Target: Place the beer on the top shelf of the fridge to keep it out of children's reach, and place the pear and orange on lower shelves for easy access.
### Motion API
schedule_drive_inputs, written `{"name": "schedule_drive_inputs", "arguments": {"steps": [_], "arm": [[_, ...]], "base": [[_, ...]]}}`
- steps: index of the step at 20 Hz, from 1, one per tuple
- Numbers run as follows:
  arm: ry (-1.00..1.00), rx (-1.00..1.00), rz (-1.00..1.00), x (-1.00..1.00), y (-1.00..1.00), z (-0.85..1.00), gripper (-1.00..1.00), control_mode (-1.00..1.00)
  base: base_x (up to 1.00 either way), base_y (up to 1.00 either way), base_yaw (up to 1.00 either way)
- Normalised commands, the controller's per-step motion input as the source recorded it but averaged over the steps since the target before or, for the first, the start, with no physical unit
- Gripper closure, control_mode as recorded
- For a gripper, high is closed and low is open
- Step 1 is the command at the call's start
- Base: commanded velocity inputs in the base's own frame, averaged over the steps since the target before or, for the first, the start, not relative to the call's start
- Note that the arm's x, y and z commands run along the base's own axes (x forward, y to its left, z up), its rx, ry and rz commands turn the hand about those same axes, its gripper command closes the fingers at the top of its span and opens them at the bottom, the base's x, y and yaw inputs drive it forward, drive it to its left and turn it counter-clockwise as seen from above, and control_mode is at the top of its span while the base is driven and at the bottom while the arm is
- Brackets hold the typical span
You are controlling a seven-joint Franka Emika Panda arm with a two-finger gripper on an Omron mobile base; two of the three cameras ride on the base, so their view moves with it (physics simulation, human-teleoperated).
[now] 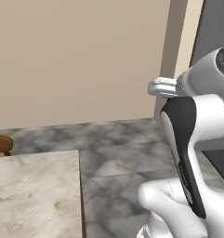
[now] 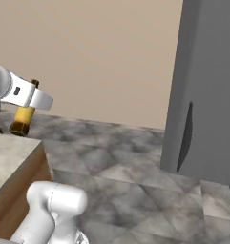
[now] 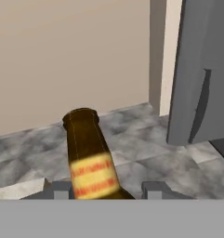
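- Tool (image 3: 106,190): pinching beer (image 3: 91,162), lifted clear of counter (image 2: 11,152).
- Fridge (image 2: 207,95): door shut, well apart.
- Step, judged: carrying beer fridgeward.
- Next: opening door, reaching top shelf.

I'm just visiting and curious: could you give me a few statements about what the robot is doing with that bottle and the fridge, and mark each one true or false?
1. The gripper is shut on the beer. True.
2. The fridge has its door open, showing the shelves. False: the door is closed, with its dark handle facing the room.
3. The beer is held up in the air, clear of the counter. True.
4. The beer is a green bottle with a blue label. False: it is brown glass with a yellowish label.
5. The floor in front of the fridge is grey marbled tile. True.
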Motion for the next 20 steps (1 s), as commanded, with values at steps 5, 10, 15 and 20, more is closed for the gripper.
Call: {"name": "schedule_drive_inputs", "arguments": {"steps": [5,10,15,20], "arm": [[0.0,0.0,0.0,0.0,0.0,0.0,1.0,1.0],[0.0,0.0,0.0,0.0,0.0,0.0,1.0,1.0],[0.0,0.0,0.0,0.0,0.0,0.0,1.0,1.0],[0.0,0.0,0.0,0.0,0.0,0.0,1.0,1.0]], "base": [[1.0,-0.03,0.0],[1.0,0.0,0.0],[1.0,0.0,-0.06],[1.0,0.0,-0.15]]}}
